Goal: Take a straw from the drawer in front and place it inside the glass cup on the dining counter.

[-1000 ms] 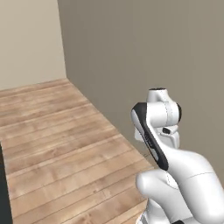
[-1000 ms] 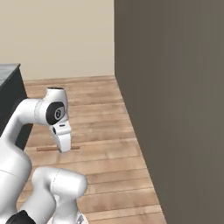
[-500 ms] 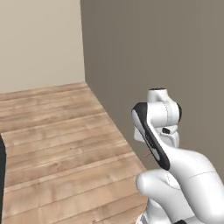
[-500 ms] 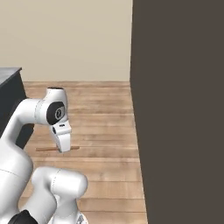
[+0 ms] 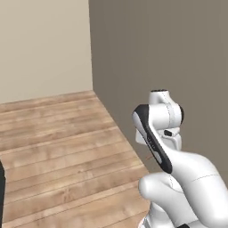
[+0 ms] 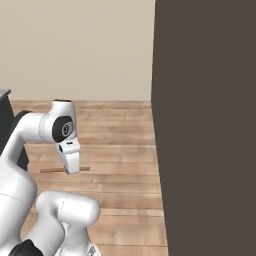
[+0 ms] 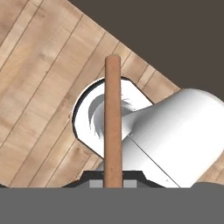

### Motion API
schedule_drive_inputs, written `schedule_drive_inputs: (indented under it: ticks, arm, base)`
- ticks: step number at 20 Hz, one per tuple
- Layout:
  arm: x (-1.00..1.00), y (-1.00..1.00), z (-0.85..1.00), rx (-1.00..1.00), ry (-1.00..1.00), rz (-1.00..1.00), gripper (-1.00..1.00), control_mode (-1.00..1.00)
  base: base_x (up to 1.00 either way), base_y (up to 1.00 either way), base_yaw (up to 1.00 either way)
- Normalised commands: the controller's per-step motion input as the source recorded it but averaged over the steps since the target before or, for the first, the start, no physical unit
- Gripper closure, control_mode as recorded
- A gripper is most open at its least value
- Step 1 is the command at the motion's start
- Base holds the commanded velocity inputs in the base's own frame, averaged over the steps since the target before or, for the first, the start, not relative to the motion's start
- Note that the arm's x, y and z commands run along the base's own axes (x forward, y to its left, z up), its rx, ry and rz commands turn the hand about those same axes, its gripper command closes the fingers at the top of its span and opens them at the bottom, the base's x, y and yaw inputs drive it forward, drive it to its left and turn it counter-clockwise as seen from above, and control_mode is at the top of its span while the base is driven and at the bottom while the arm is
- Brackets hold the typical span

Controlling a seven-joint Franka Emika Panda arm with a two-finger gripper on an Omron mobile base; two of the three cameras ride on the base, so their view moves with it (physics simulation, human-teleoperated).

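Over bare plank floor point(image 5: 53, 147), with a tall dark wall panel point(image 6: 205, 125) close by at about 3 o'clock in the right base view, the arm is folded in tight above its own base. No drawer, cup or tabletop is anywhere in front of it from here, so the delivery looks some way off.

The end effector point(image 6: 70, 167) hangs low beside the arm, pressed together and pinching the straw point(image 7: 113, 122). In the right base view the straw lies roughly level, sticking out toward 9 o'clock and 3 o'clock of the fingers. In the hand view it runs from 6 o'clock up to 12 o'clock.

My worry is that long overhang. With the dark panel so near, a swing or turn could clip 1 free end against it and twist the straw in the grip or knock it loose. It is a thin stick held at 1 narrow spot, so it could also pivot or slide, arriving crooked for a small cup mouth.
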Motion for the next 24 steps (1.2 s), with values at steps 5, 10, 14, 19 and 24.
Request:
schedule_drive_inputs:
  ticks: [5, 10, 14, 19, 24]
  arm:
    - [0.00, 0.00, 0.00, 0.00, 0.00, 0.00, 1.00, 1.00]
    - [0.00, 0.00, 0.00, 0.00, 0.00, 0.00, 1.00, 1.00]
    - [0.00, 0.00, 0.00, 0.00, 0.00, 0.00, 1.00, 1.00]
    - [0.00, 0.00, 0.00, 0.00, 0.00, 0.00, 1.00, 1.00]
    - [0.00, 0.00, 0.00, 0.00, 0.00, 0.00, 1.00, 1.00]
  base:
    - [1.00, -0.09, 0.35]
    - [1.00, -0.23, 0.53]
    - [1.00, -0.45, 0.50]
    - [1.00, -0.72, 0.35]
    - [1.00, -0.78, 0.33]
